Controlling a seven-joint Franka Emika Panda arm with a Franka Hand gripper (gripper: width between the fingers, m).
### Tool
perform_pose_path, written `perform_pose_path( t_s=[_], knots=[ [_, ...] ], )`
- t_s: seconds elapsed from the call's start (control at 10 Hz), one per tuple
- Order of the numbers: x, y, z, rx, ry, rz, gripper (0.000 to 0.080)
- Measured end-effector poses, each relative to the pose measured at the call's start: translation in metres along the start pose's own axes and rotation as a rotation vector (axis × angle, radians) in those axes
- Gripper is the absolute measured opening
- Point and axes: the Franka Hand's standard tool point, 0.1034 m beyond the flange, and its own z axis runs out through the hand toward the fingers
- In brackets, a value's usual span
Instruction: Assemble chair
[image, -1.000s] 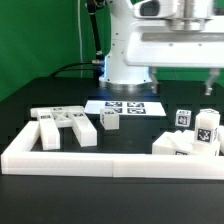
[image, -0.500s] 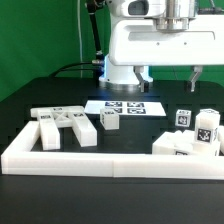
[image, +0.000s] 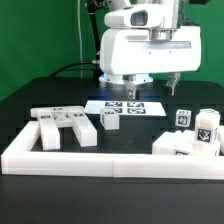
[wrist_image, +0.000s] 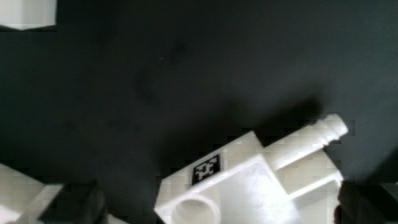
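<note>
The chair lies in loose white tagged parts inside the low white wall (image: 100, 158). A cluster of slabs (image: 65, 126) sits at the exterior view's left, a small block (image: 110, 120) near the middle, and a pile with upright tagged posts (image: 195, 138) at the right. My gripper (image: 154, 87) hangs open and empty above a tagged white part. The wrist view shows a blocky white part (wrist_image: 258, 172) with a black tag and a round peg (wrist_image: 324, 130) on the black table below the jaws, touching nothing.
The robot's white base (image: 125, 55) stands behind the marker board, with a green backdrop and cables beyond it. Another white piece (wrist_image: 25, 12) shows at a corner of the wrist view.
The arm has swung toward the exterior view's left. The jaws stayed open and no part has moved.
</note>
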Motion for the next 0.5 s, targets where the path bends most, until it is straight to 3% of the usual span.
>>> perform_pose_path(
  t_s=[0.2, 0.5],
  knots=[
    [-0.002, 0.001, 0.001, 0.0, -0.002, 0.003, 0.0649],
    [-0.051, 0.011, 0.016, -0.021, -0.014, 0.056, 0.0649]
  ],
)
